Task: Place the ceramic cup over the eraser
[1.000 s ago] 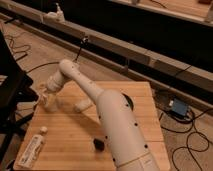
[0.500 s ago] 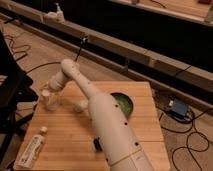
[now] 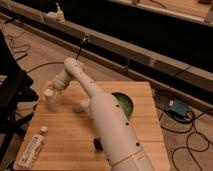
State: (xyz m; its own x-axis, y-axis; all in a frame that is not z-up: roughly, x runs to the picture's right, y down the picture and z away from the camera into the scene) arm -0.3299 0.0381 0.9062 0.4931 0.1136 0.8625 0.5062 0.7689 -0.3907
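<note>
The ceramic cup (image 3: 49,98), small, white and without a handle, stands upright near the wooden table's left edge. My gripper (image 3: 52,90) is right at the cup's top, at the end of the white arm (image 3: 107,120) that reaches from the bottom of the view over the table. The eraser (image 3: 97,145), a small black lump, lies on the table near the front, right against the arm's left side and well apart from the cup.
A green bowl (image 3: 125,103) sits at the table's back right, partly hidden by the arm. A pale white block (image 3: 79,107) lies mid-table. A white capped tube (image 3: 32,148) lies at the front left. The table (image 3: 65,130) is ringed by cables on the floor.
The arm's near segment has swung left, uncovering the green bowl. The gripper has stayed by the cup, edging slightly right. The eraser has not moved.
</note>
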